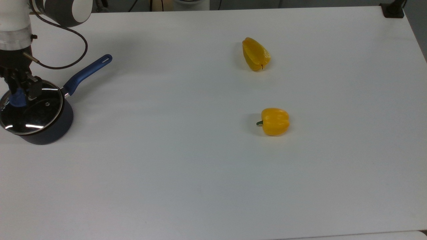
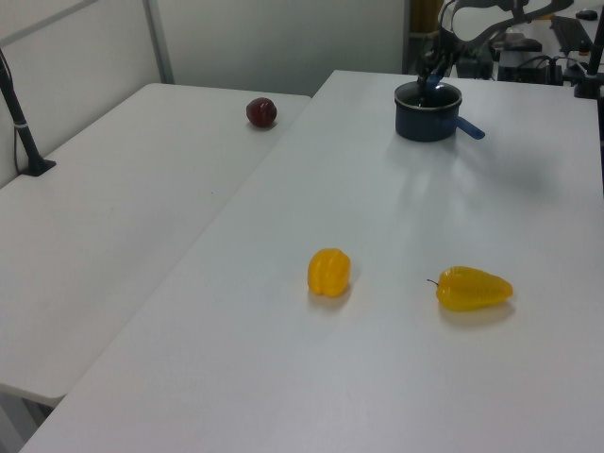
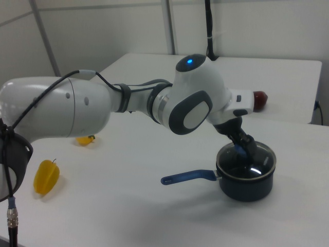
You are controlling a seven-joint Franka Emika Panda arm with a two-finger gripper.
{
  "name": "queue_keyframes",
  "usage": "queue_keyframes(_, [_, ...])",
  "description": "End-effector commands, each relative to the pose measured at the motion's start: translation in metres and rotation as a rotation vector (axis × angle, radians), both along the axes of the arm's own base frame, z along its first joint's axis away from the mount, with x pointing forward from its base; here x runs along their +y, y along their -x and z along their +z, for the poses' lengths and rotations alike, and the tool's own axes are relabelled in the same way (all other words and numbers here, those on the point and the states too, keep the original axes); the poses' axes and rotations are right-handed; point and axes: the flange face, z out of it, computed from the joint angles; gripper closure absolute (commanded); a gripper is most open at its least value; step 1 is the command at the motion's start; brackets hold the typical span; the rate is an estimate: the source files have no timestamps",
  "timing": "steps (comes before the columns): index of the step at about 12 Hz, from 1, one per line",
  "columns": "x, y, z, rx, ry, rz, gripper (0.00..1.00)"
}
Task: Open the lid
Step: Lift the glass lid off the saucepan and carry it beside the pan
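The lid [image 1: 33, 113], a clear glass disc with a metal rim, sits tilted over the dark saucepan [image 1: 55, 130]. My gripper [image 1: 20, 95] is shut on the lid's blue knob [image 1: 15, 100]. In the right view the gripper [image 3: 245, 148] holds the lid [image 3: 257, 160] slightly raised above the saucepan [image 3: 247, 188]. The saucepan [image 2: 429, 123] stands far back in the left view, with the gripper [image 2: 431, 81] just above it.
Two yellow peppers lie on the white table [image 1: 200, 166]: a long one [image 1: 255, 54] and a rounder one [image 1: 274, 121]. The pan's blue handle [image 1: 87, 70] points to the top view's upper right. A dark red fruit [image 2: 261, 112] rests on the adjoining table.
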Motion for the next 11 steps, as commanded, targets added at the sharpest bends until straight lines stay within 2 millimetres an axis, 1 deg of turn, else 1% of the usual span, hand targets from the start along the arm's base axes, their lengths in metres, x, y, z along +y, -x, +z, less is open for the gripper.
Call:
queue_keyframes(1, [0.004,0.012,0.04,-0.051,0.0,-0.009,0.65])
queue_keyframes(2, [0.007,0.015,0.046,-0.035,-0.011,-0.011,0.65])
queue_keyframes(4, [0.021,0.012,0.06,-0.06,-0.037,-0.055,0.65])
queue_keyframes(7, [0.087,-0.009,0.07,-0.079,-0.075,-0.058,0.65])
queue_keyframes(8, [0.114,-0.016,0.073,-0.086,-0.082,-0.037,0.65])
queue_keyframes(9, [0.151,-0.026,0.068,-0.076,-0.089,0.011,0.65])
queue_keyframes(11, [0.216,-0.03,0.047,-0.027,-0.084,0.099,0.65])
